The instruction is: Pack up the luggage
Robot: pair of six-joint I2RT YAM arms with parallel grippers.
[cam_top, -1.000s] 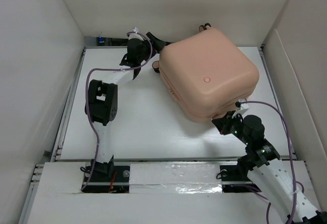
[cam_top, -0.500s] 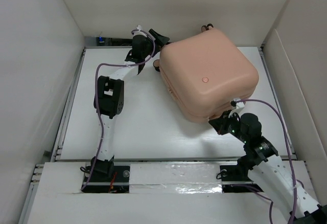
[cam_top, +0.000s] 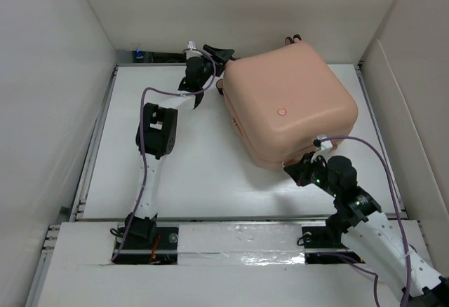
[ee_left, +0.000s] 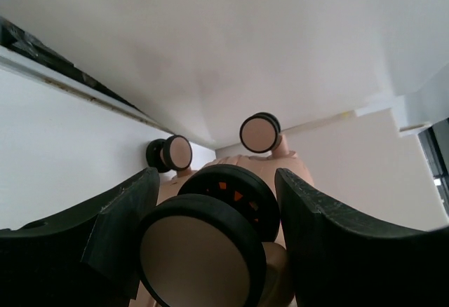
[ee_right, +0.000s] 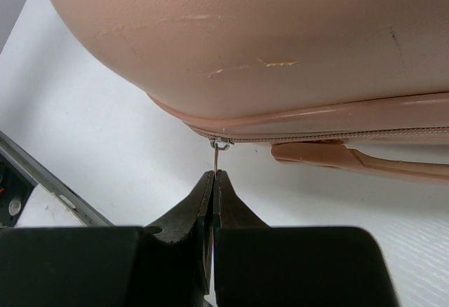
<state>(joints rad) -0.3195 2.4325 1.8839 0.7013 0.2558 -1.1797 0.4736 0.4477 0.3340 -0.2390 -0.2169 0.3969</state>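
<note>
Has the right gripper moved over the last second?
Yes. The right gripper, shut on the zipper pull, has slid leftward and slightly nearer, judged against the fixed taped strip.

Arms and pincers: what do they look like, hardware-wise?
Left arm and right arm: white perforated links, black joints, a purple cable looped along each. Left pincer and right pincer: matte black, two tapered fingers.
</note>
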